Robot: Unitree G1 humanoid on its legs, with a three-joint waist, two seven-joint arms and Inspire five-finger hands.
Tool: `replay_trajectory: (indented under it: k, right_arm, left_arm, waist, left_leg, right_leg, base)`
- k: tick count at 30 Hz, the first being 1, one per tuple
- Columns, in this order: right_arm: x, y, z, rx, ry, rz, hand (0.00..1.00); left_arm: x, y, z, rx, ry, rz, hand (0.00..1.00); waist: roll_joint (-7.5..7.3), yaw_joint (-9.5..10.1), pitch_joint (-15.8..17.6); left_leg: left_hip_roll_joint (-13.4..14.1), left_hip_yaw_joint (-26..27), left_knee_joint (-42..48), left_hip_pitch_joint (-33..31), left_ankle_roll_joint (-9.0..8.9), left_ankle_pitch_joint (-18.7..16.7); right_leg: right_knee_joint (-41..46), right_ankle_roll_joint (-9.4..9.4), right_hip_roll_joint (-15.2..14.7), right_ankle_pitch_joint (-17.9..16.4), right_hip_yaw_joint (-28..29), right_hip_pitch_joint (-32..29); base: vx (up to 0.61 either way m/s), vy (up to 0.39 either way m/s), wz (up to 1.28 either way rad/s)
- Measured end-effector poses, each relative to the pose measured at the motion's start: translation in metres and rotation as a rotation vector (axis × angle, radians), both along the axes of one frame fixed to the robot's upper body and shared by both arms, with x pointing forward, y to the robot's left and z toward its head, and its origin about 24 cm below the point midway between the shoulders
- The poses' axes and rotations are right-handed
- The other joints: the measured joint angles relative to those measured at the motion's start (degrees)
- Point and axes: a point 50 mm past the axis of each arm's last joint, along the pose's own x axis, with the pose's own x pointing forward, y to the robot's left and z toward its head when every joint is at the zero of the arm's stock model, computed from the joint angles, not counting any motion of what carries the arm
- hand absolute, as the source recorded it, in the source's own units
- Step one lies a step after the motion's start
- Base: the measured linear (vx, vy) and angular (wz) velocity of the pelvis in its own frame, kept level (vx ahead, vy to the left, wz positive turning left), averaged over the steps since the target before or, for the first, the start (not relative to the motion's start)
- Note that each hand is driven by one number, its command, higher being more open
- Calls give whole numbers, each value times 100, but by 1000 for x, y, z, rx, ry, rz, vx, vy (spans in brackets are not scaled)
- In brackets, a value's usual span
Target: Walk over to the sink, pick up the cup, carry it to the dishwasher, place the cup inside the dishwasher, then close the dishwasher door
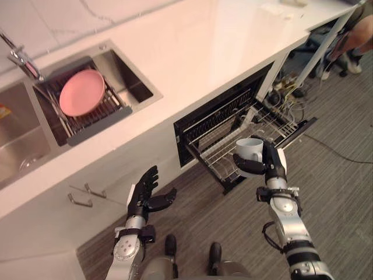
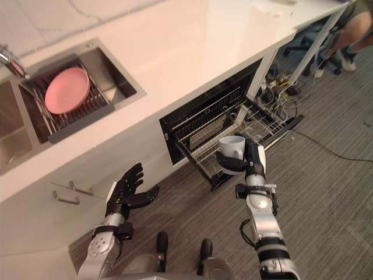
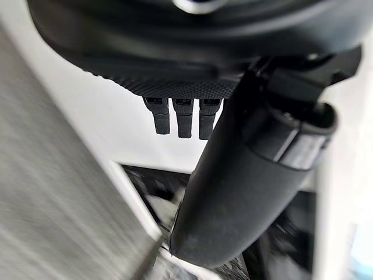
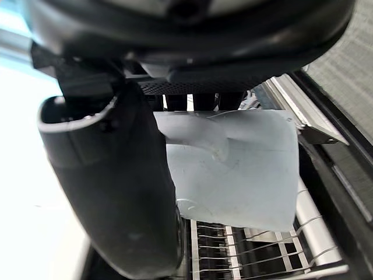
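Currently, cup [image 1: 250, 148] clasped in right hand [image 1: 273, 165] fingers [image 4: 204, 101], over rack [image 1: 217, 156], left hand [image 1: 143, 193] spread

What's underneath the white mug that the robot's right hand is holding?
The white ceramic mug, gripped by the right hand, is over the pulled-out wire rack of the open black dishwasher. Bare wires show below it; mug and hand hide the patch directly beneath.

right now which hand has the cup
The right hand, curled round the white cup above the dishwasher rack; the left hand is open and empty.
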Motion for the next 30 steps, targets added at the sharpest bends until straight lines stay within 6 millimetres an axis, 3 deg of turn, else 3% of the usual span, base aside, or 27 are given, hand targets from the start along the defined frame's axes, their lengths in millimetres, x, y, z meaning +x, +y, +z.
replay_trajectory:
  k: [5, 9, 10, 19, 25, 30]
  right_arm:
    - [37, -18, 40, -64, -67, -62, 30]
    - [54, -23, 59, -72, -84, -93, 30]
    - [59, -26, 65, -70, -90, -111, 90]
    - [76, -32, 80, 17, -66, -190, 90]
    - [78, -29, 79, 70, -72, -198, 90]
    - [71, -26, 82, 87, -124, -172, 90]
  left_arm:
    - [-6, 10, -16, 12, 79, 29, 90]
    - [-13, 16, -28, 5, 133, 71, 90]
    - [-13, 16, -30, 4, 143, 77, 90]
    - [-4, 10, -35, -35, 151, 128, 90]
    - [2, 11, -32, -33, 131, 144, 90]
    - [-2, 11, -41, -29, 179, 146, 90]
  waist:
    - [112, 275, 455]
    - [162, 358, 659]
    - [190, 387, 686]
    - [269, 505, 957]
    - [275, 522, 962]
    - [274, 479, 962]
  left_leg:
    - [6, -37, 337, -541, 18, -9]
    - [6, -42, 419, -684, 24, -5]
    - [6, -41, 456, -795, 30, 0]
    - [-10, -50, 517, -1000, 38, 9]
    - [-22, -54, 505, -994, 43, 16]
    - [-30, -62, 388, -726, 46, 46]
  right_leg:
    - [294, -16, -24, 7, -21, -508]
    - [406, -27, -37, -1, -28, -661]
    - [455, -31, -44, -4, -28, -773]
    - [564, -37, -70, -14, -32, -992]
    - [564, -37, -79, -13, -29, -997]
    - [508, -37, -79, -14, -29, -752]
  base:
    - [-105, -1, 5]
    - [-48, 2, 1]
    - [-61, 9, 0]
    - [-9, 2, 0]
    - [0, 0, 0]
    - [0, 0, 0]
